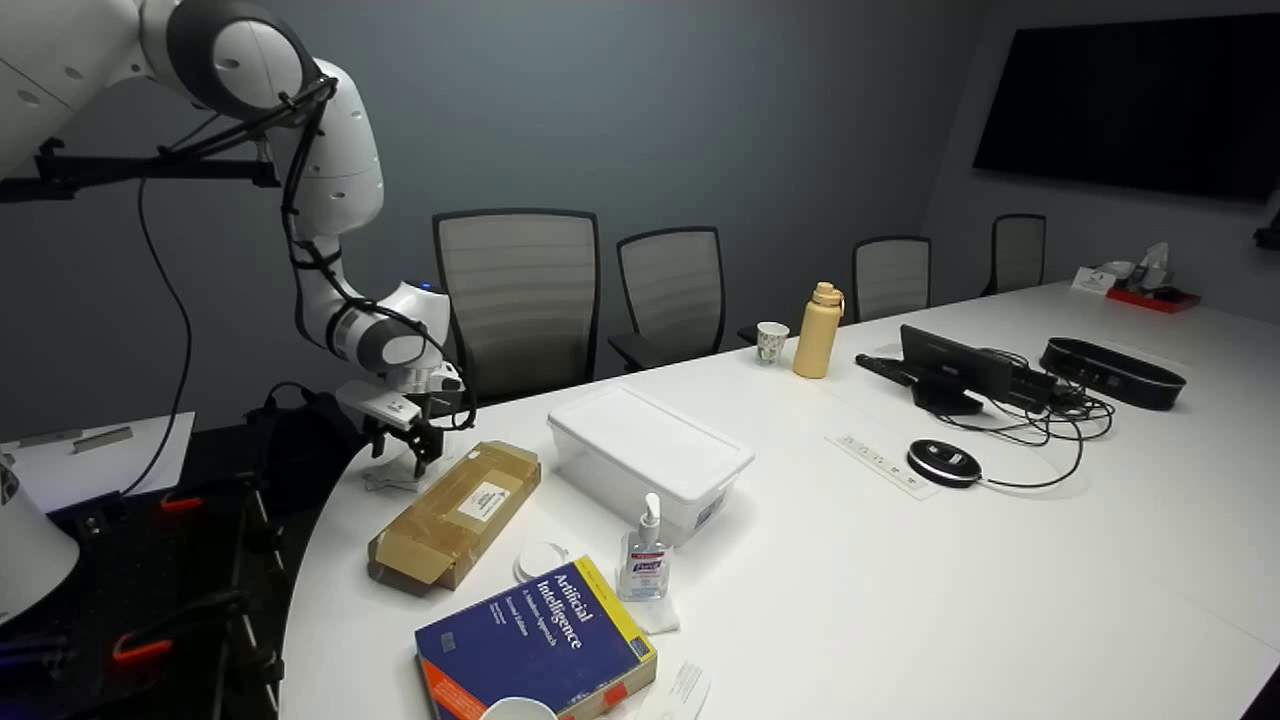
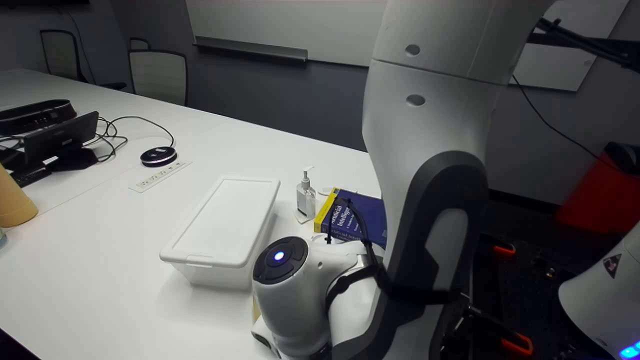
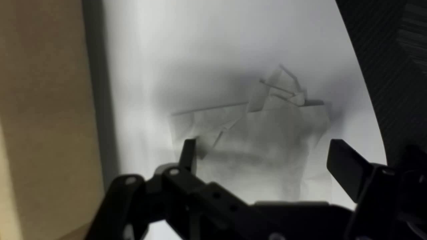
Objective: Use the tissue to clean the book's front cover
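Observation:
The tissue, a thin whitish creased sheet (image 3: 253,133), lies on the white table in the wrist view. It also shows as a small pale scrap (image 1: 392,480) near the table's curved edge in an exterior view. My gripper (image 3: 263,150) is open, pointing down over the tissue, with the fingers apart and nothing held. The gripper (image 1: 402,455) also shows low over the table in an exterior view. Whether the fingertips touch the tissue I cannot tell. The dark blue book (image 1: 535,640) lies front cover up, away from the gripper. The book (image 2: 362,207) is partly hidden by the arm in an exterior view.
A long cardboard box (image 1: 455,515) lies between gripper and book; its side (image 3: 50,100) is close in the wrist view. A lidded plastic box (image 1: 650,440) and a sanitizer bottle (image 1: 645,565) stand beyond. A white cup (image 1: 518,709) overlaps the book's near corner. A chair (image 1: 515,300) stands behind.

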`<action>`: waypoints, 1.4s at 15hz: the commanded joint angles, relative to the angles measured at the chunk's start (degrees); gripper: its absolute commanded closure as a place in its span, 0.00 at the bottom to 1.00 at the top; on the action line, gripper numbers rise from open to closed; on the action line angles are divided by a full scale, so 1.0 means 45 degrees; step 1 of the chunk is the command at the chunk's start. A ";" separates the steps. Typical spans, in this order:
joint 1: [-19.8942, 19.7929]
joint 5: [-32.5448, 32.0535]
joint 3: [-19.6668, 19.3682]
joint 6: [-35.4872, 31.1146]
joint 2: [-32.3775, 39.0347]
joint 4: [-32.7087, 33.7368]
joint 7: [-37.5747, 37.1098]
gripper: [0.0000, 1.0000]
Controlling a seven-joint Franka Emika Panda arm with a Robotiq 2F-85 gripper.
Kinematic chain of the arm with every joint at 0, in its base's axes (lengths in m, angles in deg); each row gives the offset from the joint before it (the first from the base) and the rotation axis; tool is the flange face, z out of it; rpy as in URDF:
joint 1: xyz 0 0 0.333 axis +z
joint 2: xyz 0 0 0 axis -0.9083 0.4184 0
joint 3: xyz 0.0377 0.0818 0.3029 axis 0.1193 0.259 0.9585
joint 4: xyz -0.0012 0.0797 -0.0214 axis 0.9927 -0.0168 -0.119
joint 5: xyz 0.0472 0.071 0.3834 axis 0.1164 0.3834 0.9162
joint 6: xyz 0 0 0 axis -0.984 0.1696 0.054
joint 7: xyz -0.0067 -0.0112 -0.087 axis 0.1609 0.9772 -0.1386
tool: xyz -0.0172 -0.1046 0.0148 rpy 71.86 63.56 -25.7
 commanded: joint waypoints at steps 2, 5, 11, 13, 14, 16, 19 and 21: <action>0.0500 -0.0383 -0.0329 0.0195 0.0797 0.1000 -0.0598 0.20; 0.0626 -0.0395 -0.0421 0.0239 0.1033 0.1294 -0.0654 0.41; 0.0762 -0.0384 -0.0424 0.0186 0.1030 0.1329 -0.0863 0.88; 0.0696 -0.0332 -0.0305 0.0168 0.0809 0.1140 -0.0858 0.98; 0.0664 -0.0294 -0.0258 0.0229 0.0573 0.0957 -0.0904 1.00; 0.0463 -0.0217 -0.0097 0.0206 0.0141 0.0560 -0.0893 1.00; 0.0058 -0.0109 0.0134 0.0045 -0.0694 -0.0236 -0.0783 1.00; -0.0325 -0.0048 0.0307 -0.0135 -0.1340 -0.0821 -0.0646 1.00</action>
